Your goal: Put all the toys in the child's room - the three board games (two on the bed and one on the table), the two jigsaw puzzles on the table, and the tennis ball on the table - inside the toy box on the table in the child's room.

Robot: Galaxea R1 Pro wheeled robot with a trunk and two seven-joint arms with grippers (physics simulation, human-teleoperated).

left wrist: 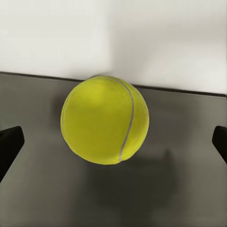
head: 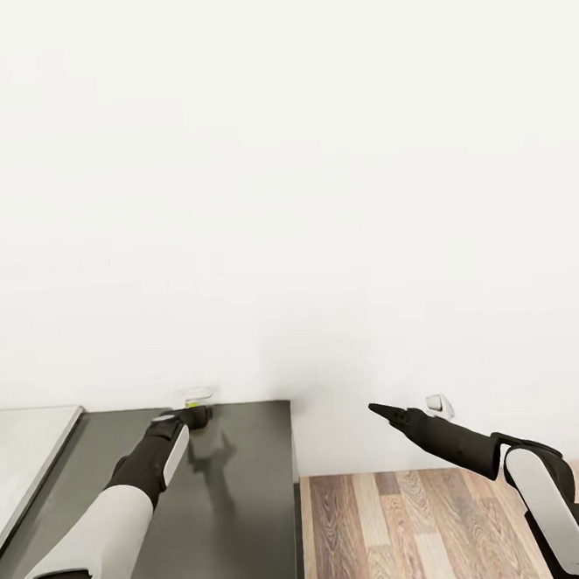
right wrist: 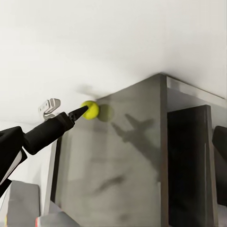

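Left gripper (left wrist: 113,146) was spread wide, nothing pinched. Small yellow-green tennis ball (left wrist: 105,120) sat dead ahead between its fingers, untouched, on dark grey desk wing (head: 229,505) near wall. Left arm clearly nearer. Right gripper (head: 376,409) hung over wood floor - looked spread wide, well apart.

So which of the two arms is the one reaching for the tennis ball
The left gripper, stretched over the dark grey table, open around the tennis ball. The right gripper hangs open over the wood floor.

Left arm (head: 123,497) over table (head: 238,505).
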